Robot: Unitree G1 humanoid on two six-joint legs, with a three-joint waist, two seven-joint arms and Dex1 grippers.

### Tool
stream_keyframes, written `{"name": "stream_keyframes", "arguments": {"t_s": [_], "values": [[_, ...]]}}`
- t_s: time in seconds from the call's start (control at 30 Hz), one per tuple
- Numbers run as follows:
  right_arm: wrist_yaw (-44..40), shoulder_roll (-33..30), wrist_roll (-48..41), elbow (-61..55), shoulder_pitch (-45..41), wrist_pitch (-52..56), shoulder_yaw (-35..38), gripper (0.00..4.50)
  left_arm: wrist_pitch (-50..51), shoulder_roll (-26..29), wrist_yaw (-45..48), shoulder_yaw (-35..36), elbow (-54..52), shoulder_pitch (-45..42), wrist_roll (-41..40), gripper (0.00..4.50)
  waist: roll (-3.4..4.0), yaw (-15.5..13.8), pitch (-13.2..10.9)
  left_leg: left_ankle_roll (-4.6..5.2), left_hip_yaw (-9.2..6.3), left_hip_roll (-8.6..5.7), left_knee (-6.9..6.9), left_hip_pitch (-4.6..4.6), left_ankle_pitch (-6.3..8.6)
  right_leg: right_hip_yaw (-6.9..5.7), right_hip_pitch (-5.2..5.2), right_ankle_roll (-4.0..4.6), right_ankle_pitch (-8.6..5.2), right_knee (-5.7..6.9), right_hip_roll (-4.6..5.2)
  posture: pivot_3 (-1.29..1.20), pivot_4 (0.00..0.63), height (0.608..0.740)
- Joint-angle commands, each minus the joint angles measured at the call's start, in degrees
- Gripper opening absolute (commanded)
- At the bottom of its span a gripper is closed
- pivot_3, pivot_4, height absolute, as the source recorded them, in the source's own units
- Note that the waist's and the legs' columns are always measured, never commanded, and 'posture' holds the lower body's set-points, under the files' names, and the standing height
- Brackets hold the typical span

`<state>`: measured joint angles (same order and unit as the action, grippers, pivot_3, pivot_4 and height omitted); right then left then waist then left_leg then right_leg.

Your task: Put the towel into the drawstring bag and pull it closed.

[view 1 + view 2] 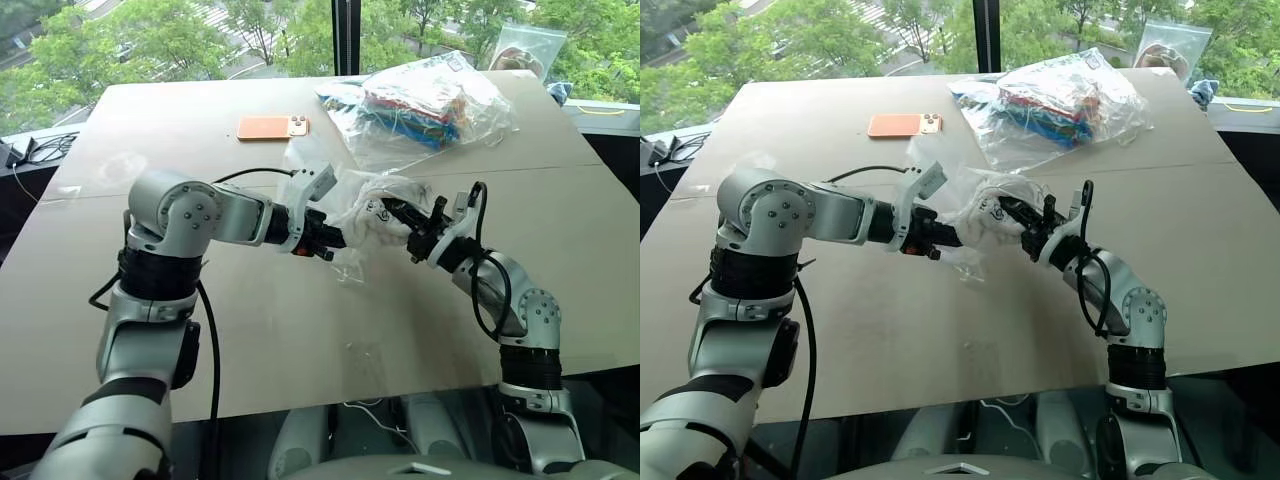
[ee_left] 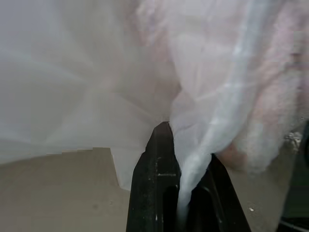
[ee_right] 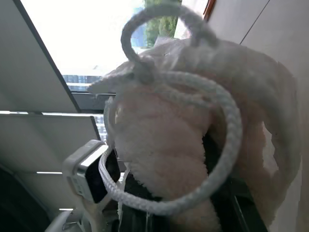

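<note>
Both jaws are clamping now: left gripper (image 1: 322,243) pinching the drawstring bag (image 1: 352,212), right gripper (image 1: 398,214) gripping the towel (image 1: 374,222) and pushing it into the bag's mouth between them. Cords (image 3: 212,145) are hanging slack, so closing looks left. Beyond, phone (image 1: 273,127) and plastic bag (image 1: 420,105) are lying clear on the worktop (image 1: 300,330).

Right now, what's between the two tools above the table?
The drawstring bag with the towel bundled in it hangs between the left tool and right tool, seen from the head views.
</note>
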<state>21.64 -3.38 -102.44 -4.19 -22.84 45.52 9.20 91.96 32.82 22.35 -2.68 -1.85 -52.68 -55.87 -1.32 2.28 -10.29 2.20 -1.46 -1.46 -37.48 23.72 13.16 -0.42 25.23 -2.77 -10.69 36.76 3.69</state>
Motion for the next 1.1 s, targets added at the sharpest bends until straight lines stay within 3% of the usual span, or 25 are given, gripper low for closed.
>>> {"name": "stream_keyframes", "arguments": {"t_s": [0.03,0.33,0.6,0.77,1.1], "values": [[-1.83,0.78,3.78,-0.96,-0.62,-0.13,-2.21,0.04,0.54,-0.38,-0.43,3.52,2.89,-3.31,-2.93,0.00,0.00,0.08,0.00,0.00,0.00,0.00,0.00,-0.01,0.00,0.00,0.00,0.00,0.00,0.02,-0.01,0.00,0.150,0.740],[-12.72,-6.75,31.97,-3.36,-1.46,3.69,-15.65,0.04,0.54,-2.11,-2.40,4.24,5.44,-4.92,-3.68,0.00,0.00,-0.05,0.00,0.00,0.02,-0.02,-0.02,0.00,0.00,0.03,0.00,0.00,0.00,0.00,0.01,0.00,0.150,0.740],[-19.91,-8.52,48.70,-3.40,-4.61,2.63,-20.52,0.04,0.54,-2.42,-2.84,4.06,3.28,-6.49,-0.42,0.00,-0.01,-0.05,0.00,-0.01,0.01,-0.01,-0.03,-0.02,0.00,0.02,0.00,0.00,0.01,0.02,0.00,0.00,0.150,0.740],[-22.34,-1.62,45.53,-1.05,-6.83,3.67,-15.14,0.04,0.54,-4.07,-2.63,3.06,-0.39,-5.90,0.89,0.00,-0.01,-0.04,0.00,-0.02,0.01,-0.02,-0.03,-0.01,-0.01,0.04,0.00,0.01,0.01,0.01,0.01,0.00,0.150,0.740],[-18.33,12.50,33.83,11.92,-13.48,1.84,3.04,0.04,0.54,-3.61,-4.43,3.42,-2.34,-2.30,-2.12,0.00,0.01,-0.07,0.00,-0.02,-0.01,-0.02,-0.03,-0.02,-0.01,0.03,0.01,0.03,0.03,0.03,0.05,0.00,0.150,0.740]]}}
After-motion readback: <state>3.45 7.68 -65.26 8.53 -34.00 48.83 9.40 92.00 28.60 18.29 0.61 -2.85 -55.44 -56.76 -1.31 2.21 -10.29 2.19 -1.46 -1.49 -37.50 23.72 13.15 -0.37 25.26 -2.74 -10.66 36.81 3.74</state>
